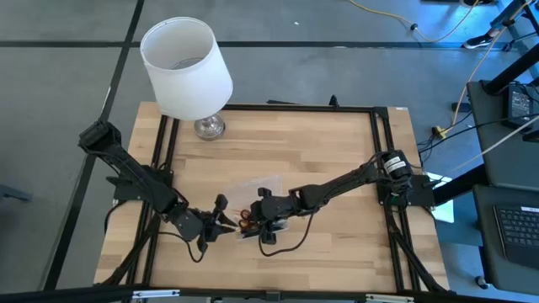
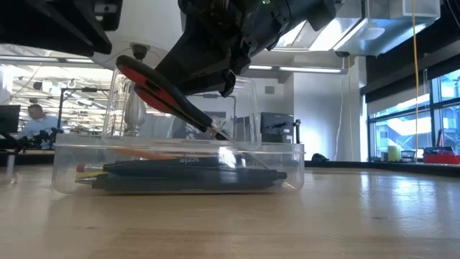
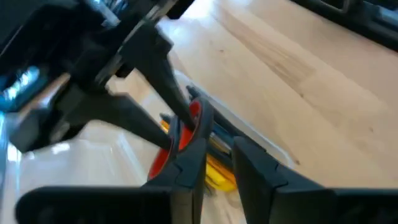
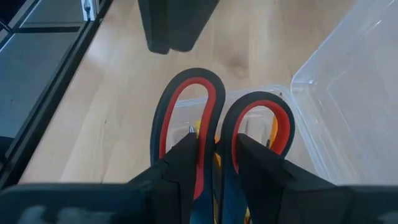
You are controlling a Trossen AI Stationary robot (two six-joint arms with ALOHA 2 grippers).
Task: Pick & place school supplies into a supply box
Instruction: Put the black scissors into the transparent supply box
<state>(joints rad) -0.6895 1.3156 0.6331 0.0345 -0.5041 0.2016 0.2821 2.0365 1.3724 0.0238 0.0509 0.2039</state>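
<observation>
Most of the job looks done, by my reckoning. In the low view the supply box (image 2: 180, 167) already holds a layer of dark pens (image 2: 187, 180) lying flat along its bottom, with at least one orange pencil (image 2: 144, 155) among them. On the bare worktop (image 1: 337, 160) I can find no loose pencil or pen in the overhead view, so the scissors (image 2: 169, 93) seem to be the last item left, and they are not yet down.

My right claw (image 4: 214, 168) is clenched on the scissors near their pivot; the two red-lined handle loops stick out ahead of my fingers (image 4: 180, 162), and the blades sit hidden under my wrist. In the low view the scissors hang tilted, pointed end lowest, just over the box's open top and not clearly touching the pens. Seen from above, the scissors (image 1: 244, 223) sit at about nine o'clock from my right claw (image 1: 263, 220), with the clear box beneath and running off toward twelve o'clock.

My left claw (image 1: 221, 217) hovers just beside the box at its nine o'clock side, fingers partly closed with nothing I can see between them.

What comes next, I judge, is for my left claw to close on the scissors' handles and take them from my right claw.
</observation>
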